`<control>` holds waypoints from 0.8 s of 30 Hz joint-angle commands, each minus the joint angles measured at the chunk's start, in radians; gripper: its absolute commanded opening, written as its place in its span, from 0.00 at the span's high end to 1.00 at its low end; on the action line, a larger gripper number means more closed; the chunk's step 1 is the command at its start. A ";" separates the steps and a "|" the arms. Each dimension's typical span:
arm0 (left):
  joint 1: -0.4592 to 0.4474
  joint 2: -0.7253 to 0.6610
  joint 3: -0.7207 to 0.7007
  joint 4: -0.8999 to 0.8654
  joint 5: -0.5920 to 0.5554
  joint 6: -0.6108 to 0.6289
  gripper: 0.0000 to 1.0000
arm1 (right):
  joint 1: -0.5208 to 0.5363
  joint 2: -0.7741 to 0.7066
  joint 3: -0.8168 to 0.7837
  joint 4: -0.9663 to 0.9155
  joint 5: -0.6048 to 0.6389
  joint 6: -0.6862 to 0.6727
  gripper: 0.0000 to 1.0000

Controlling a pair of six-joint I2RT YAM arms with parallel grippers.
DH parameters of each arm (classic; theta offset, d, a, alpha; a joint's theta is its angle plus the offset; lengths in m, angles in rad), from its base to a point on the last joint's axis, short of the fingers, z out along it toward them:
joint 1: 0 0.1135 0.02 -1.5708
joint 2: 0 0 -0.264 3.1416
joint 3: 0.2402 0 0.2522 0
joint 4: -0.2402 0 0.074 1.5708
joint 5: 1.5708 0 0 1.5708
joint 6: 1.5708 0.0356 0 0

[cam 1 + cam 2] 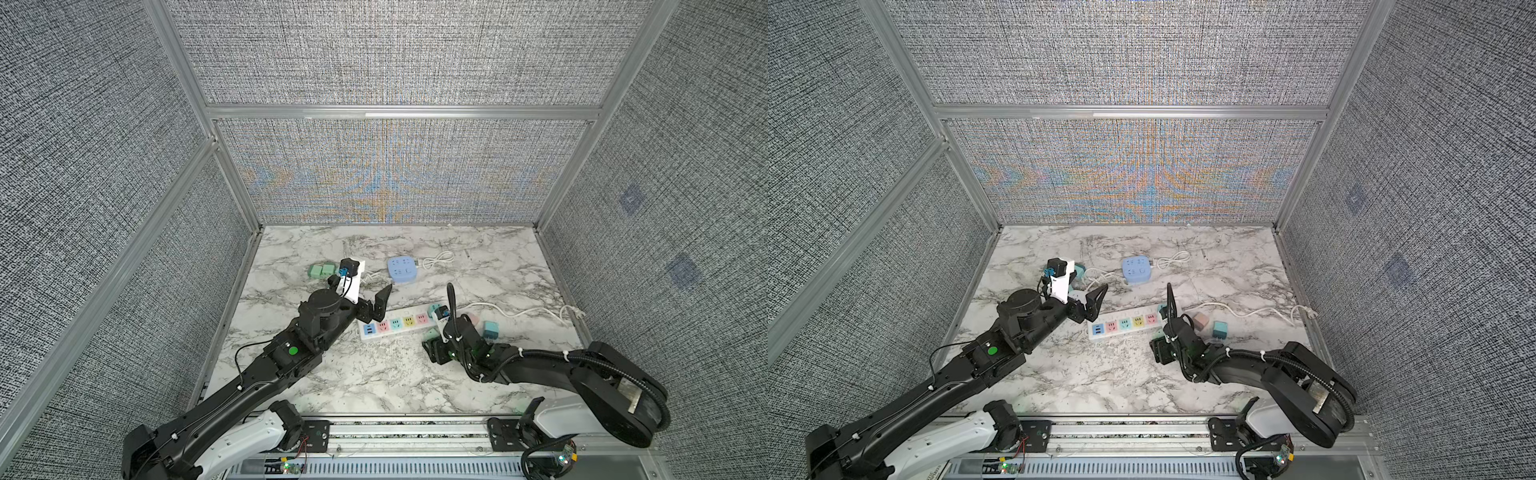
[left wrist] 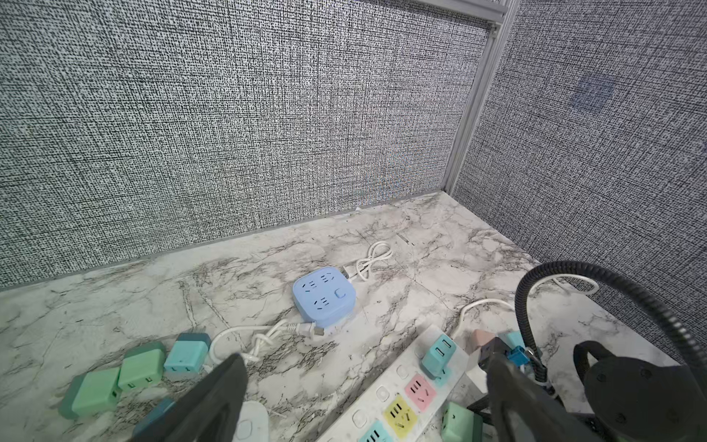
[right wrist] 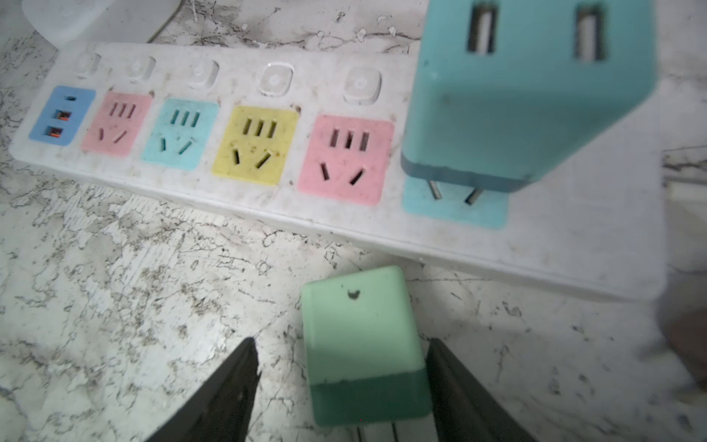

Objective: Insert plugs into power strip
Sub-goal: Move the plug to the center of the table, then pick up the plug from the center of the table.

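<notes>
The white power strip point(image 1: 395, 325) point(image 3: 574, 237) with coloured sockets lies mid-table. A teal plug point(image 3: 528, 95) point(image 2: 440, 352) stands in its end socket, prongs out of sight. A mint green plug point(image 3: 363, 329) point(image 1: 432, 333) lies on the marble just in front of the strip. My right gripper point(image 3: 341, 340) is open astride it: one finger sits against its side, the other stands a gap away. My left gripper point(image 1: 376, 306) point(image 2: 367, 358) hangs wide open and empty above the strip's USB end. A pink plug point(image 1: 471, 319) and a teal plug point(image 1: 491, 330) sit behind my right wrist. Four more plugs point(image 2: 141, 369) lie back left.
A blue square socket block point(image 1: 402, 269) point(image 2: 324, 296) with a coiled white cord point(image 1: 436, 259) sits at the back. The strip's white cable point(image 1: 519, 311) runs right towards the wall. Another white cord point(image 2: 248, 336) loops by the back-left plugs. Fabric walls enclose three sides.
</notes>
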 commanded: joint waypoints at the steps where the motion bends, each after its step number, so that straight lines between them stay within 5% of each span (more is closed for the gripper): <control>1: 0.001 0.009 0.007 0.001 0.004 -0.004 0.01 | 0.013 0.000 0.007 -0.021 0.065 0.009 0.31; 15: 0.001 0.025 0.010 -0.002 0.000 -0.009 0.01 | 0.001 0.081 -0.001 0.048 0.071 0.020 0.32; 24: 0.002 0.009 0.004 -0.007 -0.009 -0.009 0.01 | 0.019 0.101 0.011 0.031 0.054 0.015 0.55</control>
